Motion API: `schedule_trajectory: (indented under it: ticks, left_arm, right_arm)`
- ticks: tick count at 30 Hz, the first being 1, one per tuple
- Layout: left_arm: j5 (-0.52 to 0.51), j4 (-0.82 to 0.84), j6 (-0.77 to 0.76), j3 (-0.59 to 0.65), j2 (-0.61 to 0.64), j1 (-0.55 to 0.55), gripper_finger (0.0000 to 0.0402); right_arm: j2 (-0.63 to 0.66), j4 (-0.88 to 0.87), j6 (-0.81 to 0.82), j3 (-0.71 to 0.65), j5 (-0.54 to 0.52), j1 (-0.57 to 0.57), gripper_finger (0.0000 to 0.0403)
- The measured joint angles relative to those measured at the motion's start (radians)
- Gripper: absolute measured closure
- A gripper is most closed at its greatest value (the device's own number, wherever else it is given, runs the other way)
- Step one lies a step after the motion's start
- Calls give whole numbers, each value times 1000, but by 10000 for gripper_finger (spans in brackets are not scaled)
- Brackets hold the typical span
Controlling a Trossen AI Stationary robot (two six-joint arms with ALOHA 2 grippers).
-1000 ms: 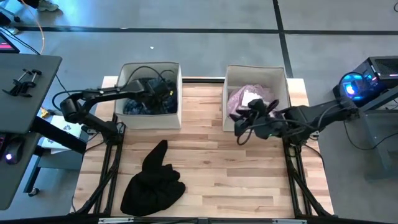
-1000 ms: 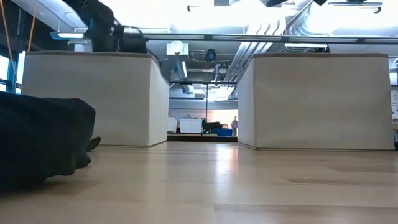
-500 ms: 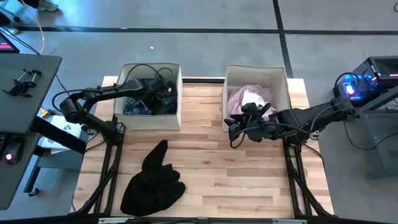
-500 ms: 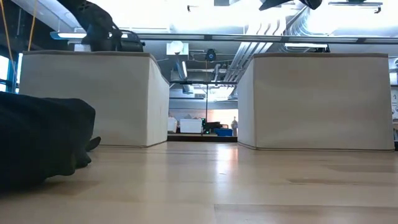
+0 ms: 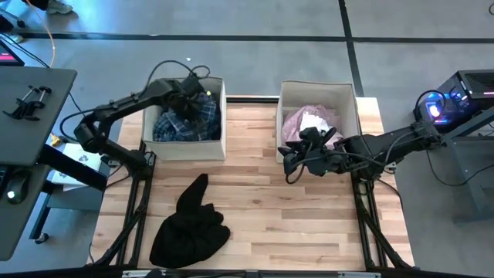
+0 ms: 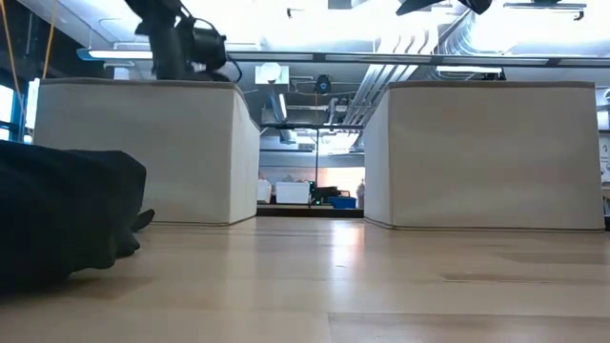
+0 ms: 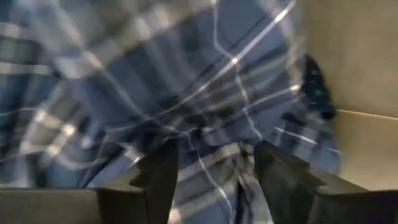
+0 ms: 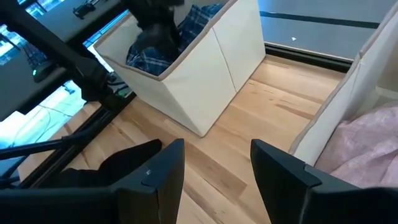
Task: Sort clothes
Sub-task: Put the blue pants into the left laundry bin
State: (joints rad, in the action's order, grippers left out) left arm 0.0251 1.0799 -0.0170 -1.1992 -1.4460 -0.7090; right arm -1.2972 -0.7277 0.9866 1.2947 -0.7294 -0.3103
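Blue-white plaid shirt [image 5: 185,123] fills the left bin [image 5: 220,116], directly beneath the left gripper [image 5: 187,96], whose jaws we see standing apart over it. We note the right gripper [image 5: 291,161] by the right bin [image 5: 279,116], jaws apart, empty. Black garment [image 5: 191,224] lies on the tabletop [image 5: 301,224], well apart from both.

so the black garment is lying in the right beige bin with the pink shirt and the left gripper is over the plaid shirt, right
Not quite. In the high view the black garment lies on the wooden table, in front of the left beige fabric bin, not in the right beige fabric bin with the pale pink shirt. The left gripper is indeed over the blue-white plaid shirt.
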Motion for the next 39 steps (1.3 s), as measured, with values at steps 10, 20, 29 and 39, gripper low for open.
schedule_trajectory:
  ticks: [10,20,29,39]
  left_arm:
    - [-2,169,-32,-229,60,51,203]
    - [-7,-245,-141,59,145,32,224]
    - [-28,-609,-341,451,81,-11,232]
    - [45,-590,-305,412,103,-57,232]
  right_arm:
    - [0,8,-27,0,-1,59,229]
    - [0,8,-26,0,8,77,229]
    - [0,58,-23,0,56,74,229]
    - [0,70,-19,0,60,74,229]
